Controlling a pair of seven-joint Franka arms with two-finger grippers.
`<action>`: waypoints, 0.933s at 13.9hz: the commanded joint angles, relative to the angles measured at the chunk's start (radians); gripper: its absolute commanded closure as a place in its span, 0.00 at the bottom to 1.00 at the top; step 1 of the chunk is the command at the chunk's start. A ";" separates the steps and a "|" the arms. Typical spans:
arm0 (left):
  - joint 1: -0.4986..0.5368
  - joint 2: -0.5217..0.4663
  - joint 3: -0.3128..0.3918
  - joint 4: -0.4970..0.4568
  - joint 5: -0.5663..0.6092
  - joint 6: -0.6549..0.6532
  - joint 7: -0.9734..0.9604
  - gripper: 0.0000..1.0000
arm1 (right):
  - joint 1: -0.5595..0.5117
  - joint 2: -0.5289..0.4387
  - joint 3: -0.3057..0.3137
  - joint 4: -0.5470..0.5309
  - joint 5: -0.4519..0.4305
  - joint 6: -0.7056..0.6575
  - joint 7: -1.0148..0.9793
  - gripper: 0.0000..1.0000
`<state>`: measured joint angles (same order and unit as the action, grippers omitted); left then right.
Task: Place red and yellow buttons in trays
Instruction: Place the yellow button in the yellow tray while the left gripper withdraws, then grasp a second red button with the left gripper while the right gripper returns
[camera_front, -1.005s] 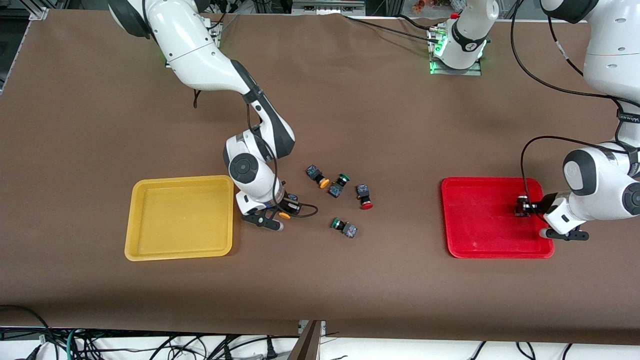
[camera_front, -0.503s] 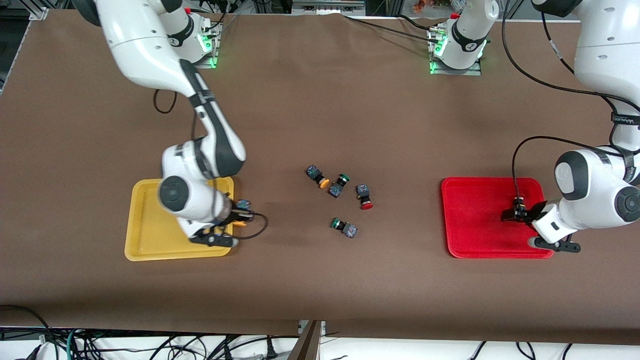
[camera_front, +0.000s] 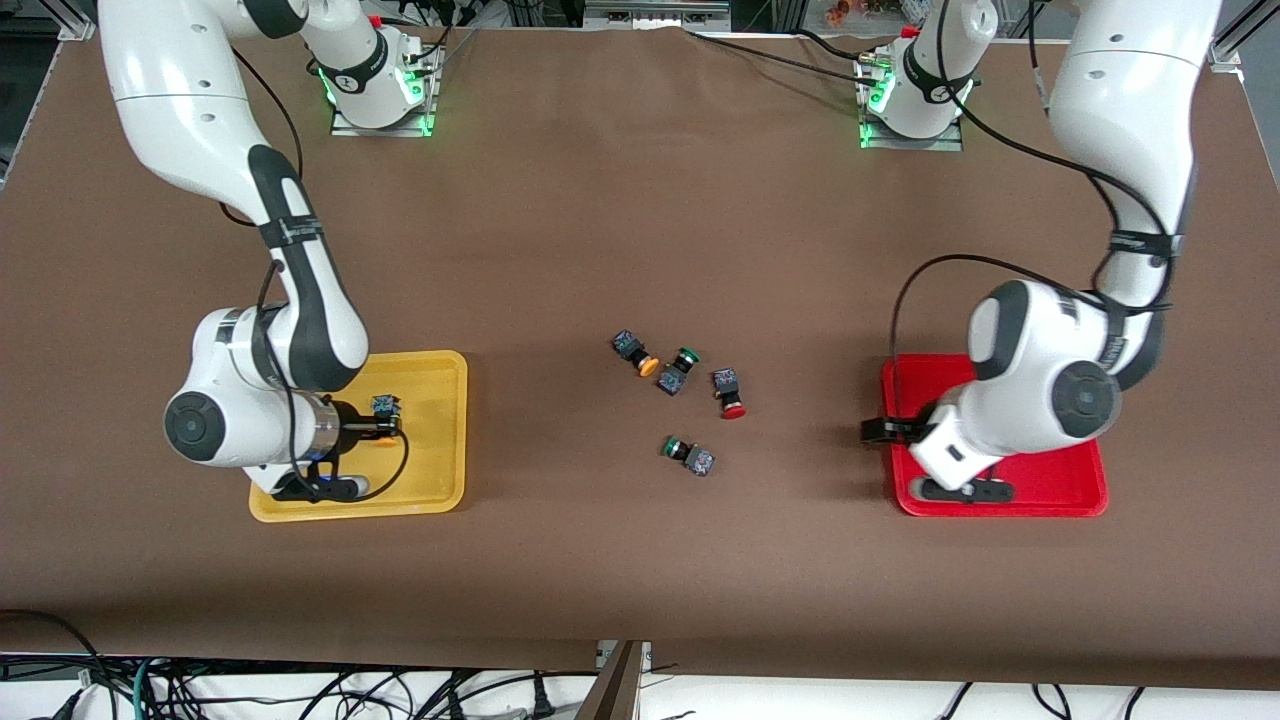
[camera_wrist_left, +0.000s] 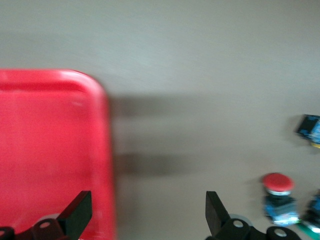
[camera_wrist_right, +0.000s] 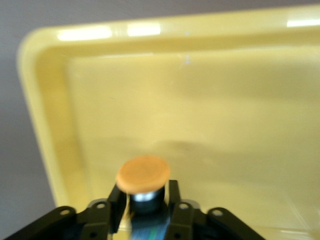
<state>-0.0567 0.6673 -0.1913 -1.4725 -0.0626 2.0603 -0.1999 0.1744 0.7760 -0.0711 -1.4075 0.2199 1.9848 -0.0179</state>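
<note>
Right gripper (camera_wrist_right: 144, 202) clamped on yellow button (camera_wrist_right: 143, 175), over yellow tray (camera_front: 440, 490); lower it well inside the rim, then release so it doesn't roll. Left gripper (camera_wrist_left: 147, 212) spread apart, empty, over red tray (camera_wrist_left: 45, 145) edge; red button (camera_front: 729, 391) well apart mid-table, with another yellow button (camera_front: 636, 353).

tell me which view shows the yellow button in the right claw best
The right wrist view: the yellow button fills the foreground, pinched in the right claw over the yellow tray. The front view shows it small; the left wrist view misses it.
</note>
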 joint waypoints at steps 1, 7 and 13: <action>-0.096 0.024 0.006 0.003 -0.010 0.017 -0.134 0.00 | -0.018 -0.067 0.014 -0.048 0.013 -0.012 -0.018 0.00; -0.242 0.089 0.012 -0.009 -0.002 0.128 -0.380 0.00 | 0.118 -0.093 0.036 0.010 0.053 -0.027 0.191 0.00; -0.325 0.147 0.016 -0.011 0.075 0.170 -0.524 0.00 | 0.413 -0.057 0.044 0.004 0.038 0.127 0.375 0.00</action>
<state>-0.3490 0.7950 -0.1913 -1.4874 -0.0370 2.2152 -0.6684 0.5279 0.6999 -0.0135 -1.3999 0.2605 2.0686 0.3164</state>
